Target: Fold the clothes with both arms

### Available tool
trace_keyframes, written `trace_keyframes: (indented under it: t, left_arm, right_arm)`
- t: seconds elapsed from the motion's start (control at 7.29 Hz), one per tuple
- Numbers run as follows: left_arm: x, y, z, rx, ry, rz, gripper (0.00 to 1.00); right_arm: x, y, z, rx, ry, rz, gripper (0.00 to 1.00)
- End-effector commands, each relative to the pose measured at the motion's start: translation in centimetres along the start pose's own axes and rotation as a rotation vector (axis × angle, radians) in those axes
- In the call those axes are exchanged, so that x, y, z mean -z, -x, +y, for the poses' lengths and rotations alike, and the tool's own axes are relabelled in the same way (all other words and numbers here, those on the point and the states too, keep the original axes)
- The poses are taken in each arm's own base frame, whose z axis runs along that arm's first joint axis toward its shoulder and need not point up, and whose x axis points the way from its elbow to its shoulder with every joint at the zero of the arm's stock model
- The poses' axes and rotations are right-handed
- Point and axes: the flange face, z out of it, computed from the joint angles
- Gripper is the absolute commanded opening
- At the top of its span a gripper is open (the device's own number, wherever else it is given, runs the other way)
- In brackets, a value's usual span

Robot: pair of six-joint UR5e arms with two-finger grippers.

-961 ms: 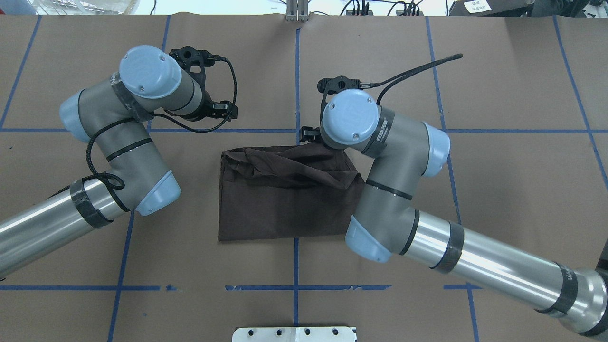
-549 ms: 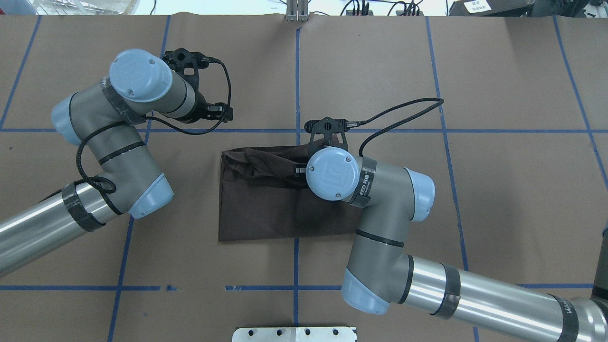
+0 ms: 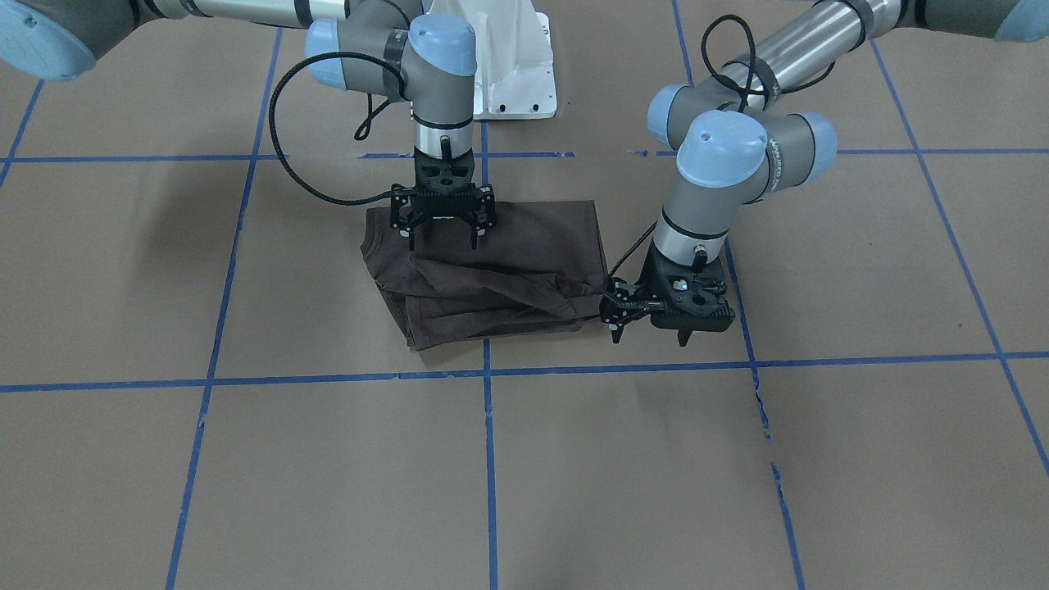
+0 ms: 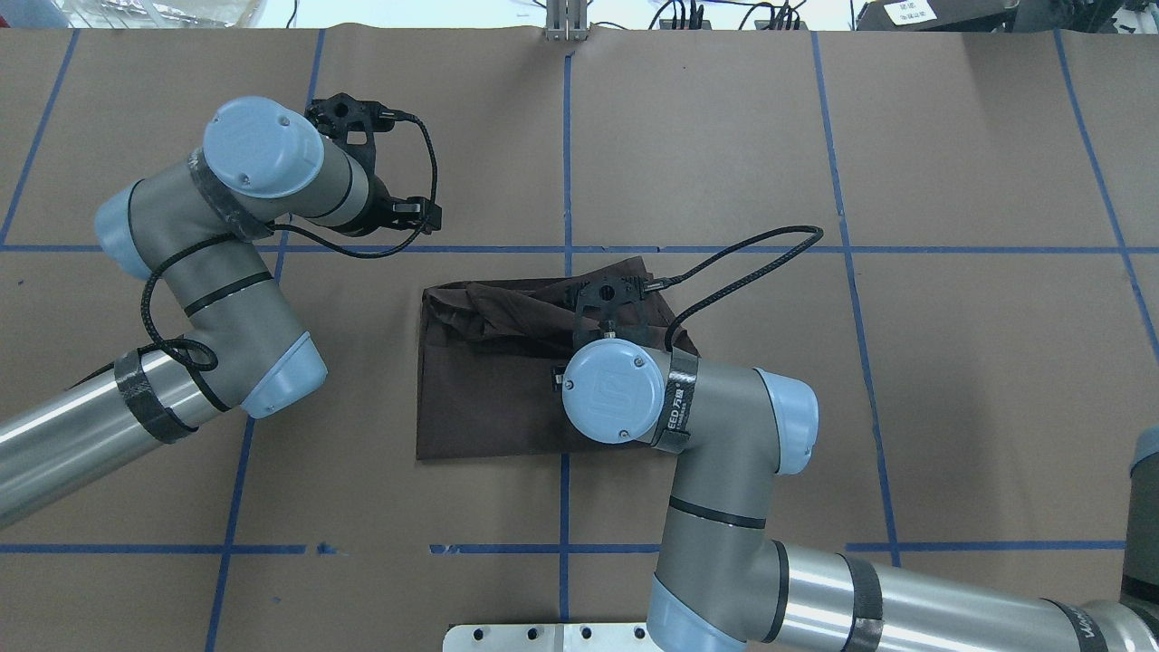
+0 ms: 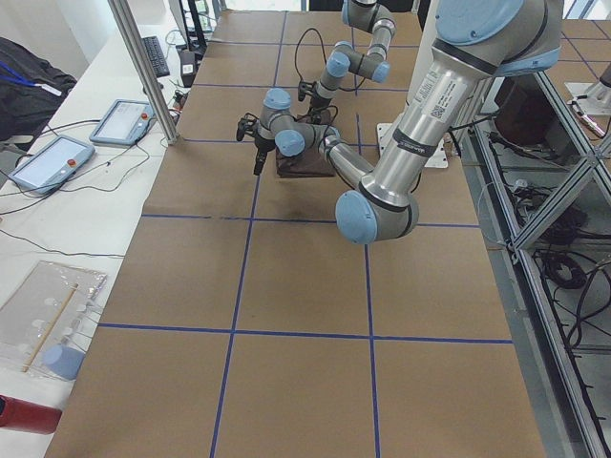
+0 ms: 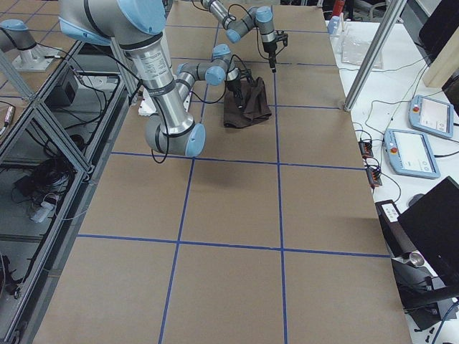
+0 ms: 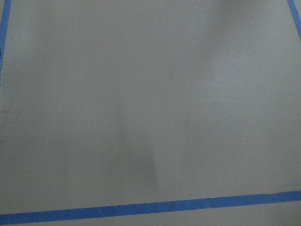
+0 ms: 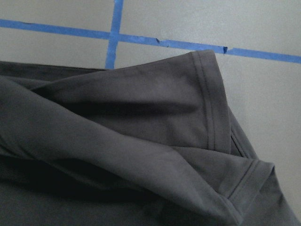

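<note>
T-shirt (image 4: 480, 398) on blue-taped brown table (image 4: 978, 380); tablets (image 5: 119, 121), perhaps, alongside.

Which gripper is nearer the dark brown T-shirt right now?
Right. The right gripper hangs open directly above the folded dark brown T-shirt; the left gripper is off the cloth, past its corner.

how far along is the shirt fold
Done: the shirt is already folded to a compact block, its robot-side half flat. In hand: nothing; the right claw is open over the shirt, the left claw open beside it above bare table. Left: the rumpled far edge, with loose sleeve hems, needs tidying, perhaps another fold.
</note>
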Motion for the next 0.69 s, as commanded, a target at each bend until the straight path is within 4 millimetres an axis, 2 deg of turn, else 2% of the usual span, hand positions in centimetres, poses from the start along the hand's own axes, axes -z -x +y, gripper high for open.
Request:
trace_keyframes:
  t: [0.0,0.55]
  left_arm:
    - [0.0,0.0,0.0,0.000,0.000,0.000,1.00]
    - [-0.2,0.5,0.2,-0.001,0.003,-0.005,1.00]
  right_arm:
    - [-0.8,-0.2,0.4,0.016,0.008,0.016,1.00]
    - [-2.7,-2.1,-2.3,0.078,-0.002,0.070,1.00]
